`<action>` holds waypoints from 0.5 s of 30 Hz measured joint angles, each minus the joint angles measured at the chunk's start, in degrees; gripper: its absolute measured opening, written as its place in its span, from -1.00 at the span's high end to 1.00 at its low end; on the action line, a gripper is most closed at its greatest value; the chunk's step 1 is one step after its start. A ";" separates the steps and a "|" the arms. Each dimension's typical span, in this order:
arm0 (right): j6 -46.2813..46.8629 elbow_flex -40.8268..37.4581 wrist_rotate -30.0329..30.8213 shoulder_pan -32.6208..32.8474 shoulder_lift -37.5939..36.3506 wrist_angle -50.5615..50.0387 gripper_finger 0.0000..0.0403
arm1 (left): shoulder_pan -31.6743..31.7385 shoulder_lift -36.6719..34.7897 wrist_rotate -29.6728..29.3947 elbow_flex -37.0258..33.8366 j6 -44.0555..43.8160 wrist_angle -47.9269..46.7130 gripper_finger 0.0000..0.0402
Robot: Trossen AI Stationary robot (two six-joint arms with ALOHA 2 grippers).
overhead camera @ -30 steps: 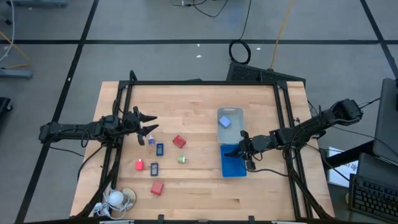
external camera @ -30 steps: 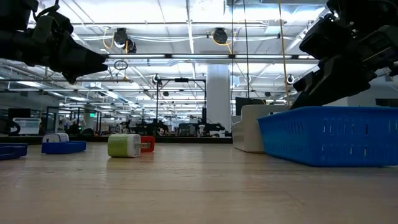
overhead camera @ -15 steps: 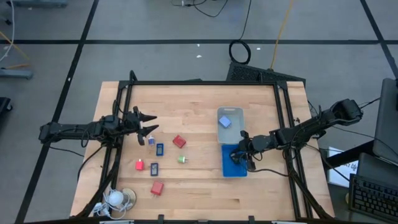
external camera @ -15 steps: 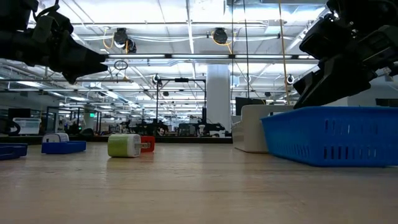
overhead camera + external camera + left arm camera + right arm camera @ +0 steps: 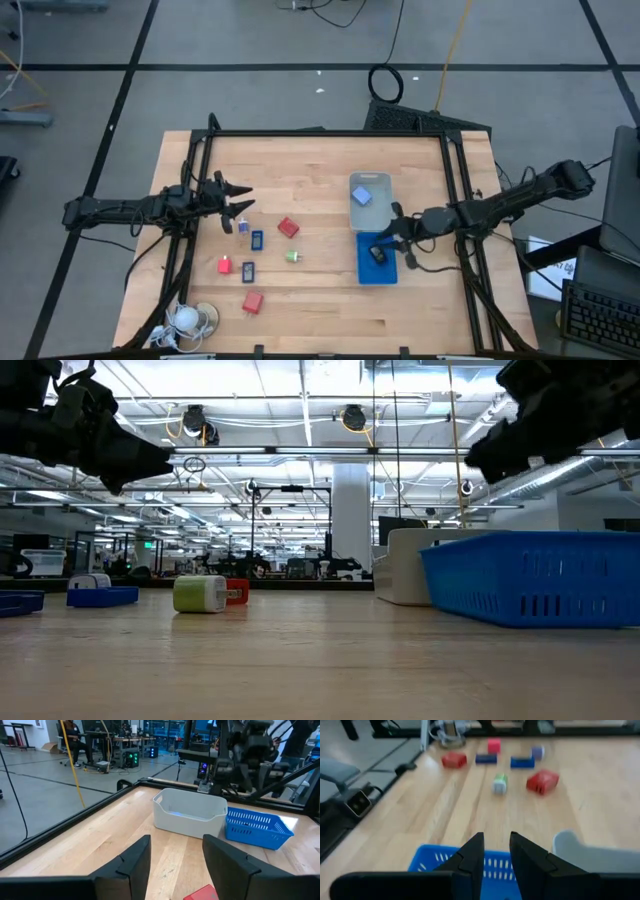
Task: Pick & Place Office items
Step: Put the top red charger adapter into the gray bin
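At the front edge of the table, beside the white coiled cord, a red block waits. Behind it lie a small red piece, two dark blue-and-black pieces, a green bit and another red block, all loose on the wood.

To their right, the blue tray now shows a dark piece lying free inside it. Half a second ago the right gripper covered that place; it has pulled back and risen above the tray's far right edge. Its fingers stand a little apart with nothing between them, so I judge the drop is finished and this arm is free for a next item.

Farther back, the clear tray holds a light-blue cube.

The left gripper has not moved; it hovers over the loose items, jaws spread and empty. Most items are not sorted yet.
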 joint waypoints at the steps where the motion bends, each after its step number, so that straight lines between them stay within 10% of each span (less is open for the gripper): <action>1: -0.85 0.00 0.00 0.00 -1.69 -0.73 0.57 | 0.00 0.02 -0.01 0.00 0.01 -0.01 0.13; 15: -15.00 0.00 0.45 -8.33 -21.15 4.53 0.57 | 0.00 0.02 0.01 0.00 0.01 0.00 0.14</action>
